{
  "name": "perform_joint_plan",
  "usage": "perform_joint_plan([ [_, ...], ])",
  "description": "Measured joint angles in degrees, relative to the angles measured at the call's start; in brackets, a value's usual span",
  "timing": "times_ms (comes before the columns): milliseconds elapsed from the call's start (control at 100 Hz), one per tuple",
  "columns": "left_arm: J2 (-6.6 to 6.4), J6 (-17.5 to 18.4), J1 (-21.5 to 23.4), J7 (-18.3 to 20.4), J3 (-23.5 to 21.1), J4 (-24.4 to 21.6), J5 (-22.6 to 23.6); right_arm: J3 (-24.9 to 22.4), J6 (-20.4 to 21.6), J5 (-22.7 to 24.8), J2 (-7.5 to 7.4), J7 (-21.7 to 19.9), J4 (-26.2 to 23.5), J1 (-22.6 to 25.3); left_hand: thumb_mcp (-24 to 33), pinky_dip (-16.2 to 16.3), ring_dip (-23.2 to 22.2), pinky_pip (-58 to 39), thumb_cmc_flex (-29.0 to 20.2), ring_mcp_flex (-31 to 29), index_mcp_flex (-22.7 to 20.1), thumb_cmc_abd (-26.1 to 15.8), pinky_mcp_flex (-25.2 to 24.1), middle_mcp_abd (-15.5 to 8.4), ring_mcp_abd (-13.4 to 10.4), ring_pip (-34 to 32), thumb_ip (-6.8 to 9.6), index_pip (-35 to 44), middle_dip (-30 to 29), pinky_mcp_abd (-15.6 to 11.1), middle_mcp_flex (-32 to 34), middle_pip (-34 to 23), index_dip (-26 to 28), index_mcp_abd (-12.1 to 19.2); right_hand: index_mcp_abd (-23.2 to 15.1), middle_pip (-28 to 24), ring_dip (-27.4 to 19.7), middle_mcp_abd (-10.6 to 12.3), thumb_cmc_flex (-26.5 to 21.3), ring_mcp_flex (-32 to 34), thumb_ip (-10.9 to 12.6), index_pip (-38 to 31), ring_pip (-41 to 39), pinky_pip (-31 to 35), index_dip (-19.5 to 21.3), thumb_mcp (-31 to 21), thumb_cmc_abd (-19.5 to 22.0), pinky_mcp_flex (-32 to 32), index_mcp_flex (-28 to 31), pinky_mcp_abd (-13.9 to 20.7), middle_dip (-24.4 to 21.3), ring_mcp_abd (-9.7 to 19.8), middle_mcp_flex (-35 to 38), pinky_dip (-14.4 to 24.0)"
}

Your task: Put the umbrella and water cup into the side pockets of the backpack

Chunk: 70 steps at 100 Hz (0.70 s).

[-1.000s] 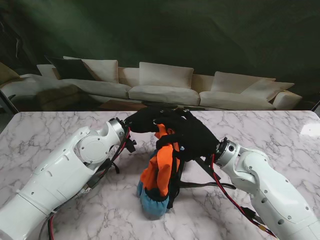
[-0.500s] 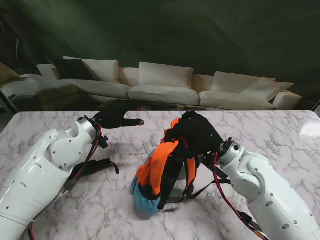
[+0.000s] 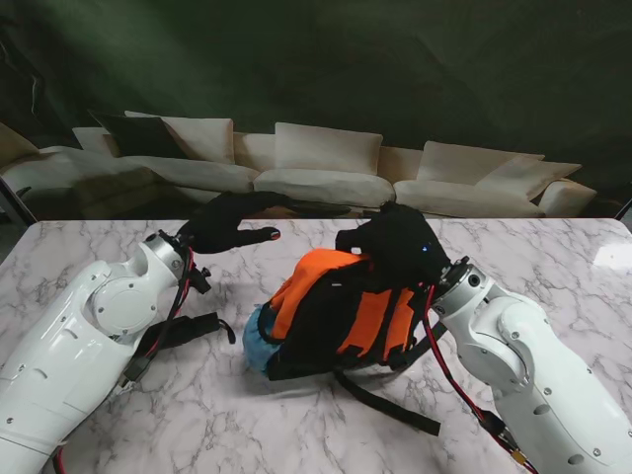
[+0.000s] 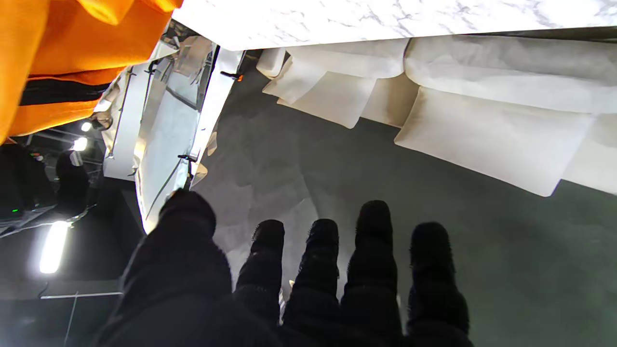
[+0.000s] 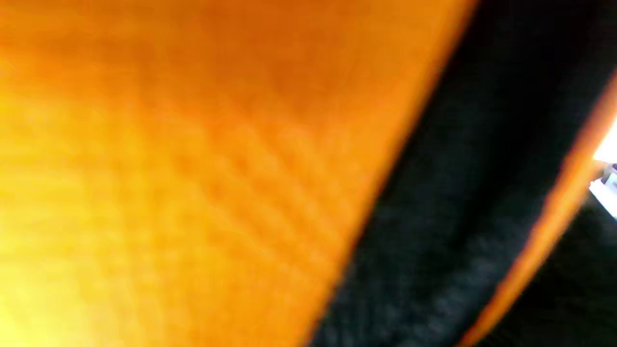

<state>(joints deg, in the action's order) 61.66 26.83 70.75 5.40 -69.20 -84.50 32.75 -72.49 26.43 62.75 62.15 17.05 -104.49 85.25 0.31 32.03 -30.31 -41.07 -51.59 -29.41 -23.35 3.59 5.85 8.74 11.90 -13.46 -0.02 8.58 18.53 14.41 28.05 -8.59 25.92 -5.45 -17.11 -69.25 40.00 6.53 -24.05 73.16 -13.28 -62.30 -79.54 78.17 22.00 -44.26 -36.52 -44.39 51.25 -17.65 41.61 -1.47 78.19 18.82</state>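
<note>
Marble-patterned table [image 3: 118, 247] fills the stand view, with a cream sofa [image 3: 316, 173] against a dark wall behind it. At the table's centre the backpack [image 3: 336, 311], orange with black panels and straps, lies tilted over on its side, a light blue part at its left end touching the table; one black strap [image 3: 390, 407] trails across the marble nearer to me. The right hand [image 3: 400, 252], gloved in black, is at the backpack's upper right edge; whether its fingers are clamped on the fabric cannot be told. The left hand [image 3: 232, 225] hovers apart from the backpack, to its left, holding nothing. The black folded umbrella lies on the table beside the left forearm; the water cup cannot be made out. Left wrist view: the left hand [image 4: 299, 284] shows its gloved fingers [image 4: 373, 241] extended and spread, empty, pointing toward the sofa [image 4: 491, 120], with the backpack [image 4: 58, 53] at one corner. Right wrist view: blurred orange and black backpack [image 5: 193, 159] fabric fills the frame, very close to the lens.
</note>
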Motion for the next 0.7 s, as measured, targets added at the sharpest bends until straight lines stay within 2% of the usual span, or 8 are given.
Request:
perform_joint_plan([
  [80, 0.03, 0.49, 0.57, 0.01, -0.1, -0.71, -1.87, -0.58, -0.39, -0.03, -0.25, -4.29, -1.77, -0.04, -0.01, 0.0, -0.01, 0.0, 0.1, 0.0, -0.01, 0.0, 0.0, 0.58, 0.07, -0.01, 0.0, 0.0, 0.0, 0.01, 0.59, 0.0, 0.0, -0.93, 0.03, -0.06, 0.75, -0.1, 0.0, 0.01, -0.06, 0.34, -1.64, 0.77, -0.54, 0.05, 0.08, -0.13, 0.01, 0.04, 0.46, 0.0, 0.05, 0.07],
  [130, 0.07, 0.68, 0.88, 0.01, -0.1, -1.1, -2.84, -0.47, -0.75, 0.2, -0.5, -5.43, -2.2, -0.28, -0.72, 0.0, -0.01, 0.0, 1.59, 0.0, -0.01, 0.0, 0.0, 1.14, 0.07, -0.01, 0.0, -0.02, 0.0, 0.01, 0.59, 0.0, 0.0, -1.69, 0.09, -0.13, 0.89, -0.13, 0.0, 0.04, -0.65, 0.49, -2.27, 1.25, -0.62, 0.14, 0.58, -0.2, 0.01, 0.11, 0.5, 0.0, 0.05, 0.35],
  [310, 0.14, 1.51, 1.2, 0.18, 0.63, -1.33, -3.77, 4.05, -9.32, 7.25, -1.51, -2.41, 0.07, -3.36, -0.75, 0.01, 0.48, 0.0, 3.86, -0.01, -0.01, 0.0, 0.0, 2.86, 0.09, -0.01, 0.0, -1.29, -1.55, 0.1, 0.59, 2.21, -0.51, -3.4, 2.14, -0.26, 1.01, -0.17, 0.0, 0.16, -1.17, 1.34, -3.11, 1.78, -1.15, 0.44, 3.57, -0.69, -0.06, 1.1, 1.32, 0.09, 0.05, 0.58],
  [390, 0.14, 1.8, 1.08, 0.98, 1.13, -0.98, -4.1, 6.25, -13.34, 7.64, -1.5, -1.25, 2.76, -5.09, -0.75, -0.01, 0.89, 0.13, 5.27, -0.01, 0.02, 0.05, 0.0, 3.41, 0.15, -0.02, 0.0, -1.95, -2.82, 0.17, 0.57, 3.34, -1.37, -3.95, 2.38, -0.83, 1.44, -0.17, 0.0, 0.29, -1.22, 1.47, -3.61, 1.78, -1.15, 0.46, 4.25, -0.69, -0.11, 1.13, 2.01, 0.23, 0.05, 0.58],
  [460, 0.07, 1.89, 0.85, 2.53, 1.5, -0.58, -4.73, 7.57, -16.5, 7.4, -1.45, -1.5, 4.48, -6.14, -0.75, -0.03, 1.49, 0.82, 7.14, 0.03, 0.9, 1.54, -0.01, 4.94, 0.77, -0.03, 0.0, -2.85, -4.24, 0.67, -0.39, 4.66, -2.52, -4.98, 2.85, -0.83, 1.44, -0.17, 0.0, 0.31, -1.23, 2.08, -3.61, 1.78, -1.15, 0.48, 4.8, -0.55, -0.13, 1.14, 2.03, 0.34, 0.05, 0.58],
  [560, -0.27, 1.95, 0.45, 4.64, 2.24, -0.31, -5.39, 9.04, -18.35, 7.04, -1.36, -2.41, 6.44, -7.45, -0.8, -0.06, 2.09, 1.52, 9.63, 0.71, 3.43, 3.18, -0.06, 6.63, 1.34, -0.03, 0.0, -4.56, -5.27, 0.7, -2.62, 6.31, -3.89, -6.95, 2.85, -0.84, 2.07, -0.18, -0.15, 0.34, -1.23, 2.36, -3.54, 1.78, -1.15, 0.48, 4.89, 0.06, -0.23, 1.14, 2.03, 0.34, 0.05, 0.58],
  [700, -0.41, 2.04, 0.17, 4.72, 2.96, -0.22, -6.66, 10.61, -19.49, 7.56, -1.32, -2.4, 8.04, -8.77, -0.71, -0.67, 2.7, 2.21, 12.47, 2.22, 6.19, 5.53, -0.11, 8.27, 1.97, 0.15, 0.0, -6.29, -7.16, 0.74, -5.34, 7.17, -5.97, -9.59, 3.11, -0.84, 2.18, -0.57, -1.2, 0.35, -1.23, 2.88, -2.54, 1.78, -1.15, 0.84, 5.33, 0.77, -0.88, 1.16, 2.03, 0.35, 0.05, 0.58],
])
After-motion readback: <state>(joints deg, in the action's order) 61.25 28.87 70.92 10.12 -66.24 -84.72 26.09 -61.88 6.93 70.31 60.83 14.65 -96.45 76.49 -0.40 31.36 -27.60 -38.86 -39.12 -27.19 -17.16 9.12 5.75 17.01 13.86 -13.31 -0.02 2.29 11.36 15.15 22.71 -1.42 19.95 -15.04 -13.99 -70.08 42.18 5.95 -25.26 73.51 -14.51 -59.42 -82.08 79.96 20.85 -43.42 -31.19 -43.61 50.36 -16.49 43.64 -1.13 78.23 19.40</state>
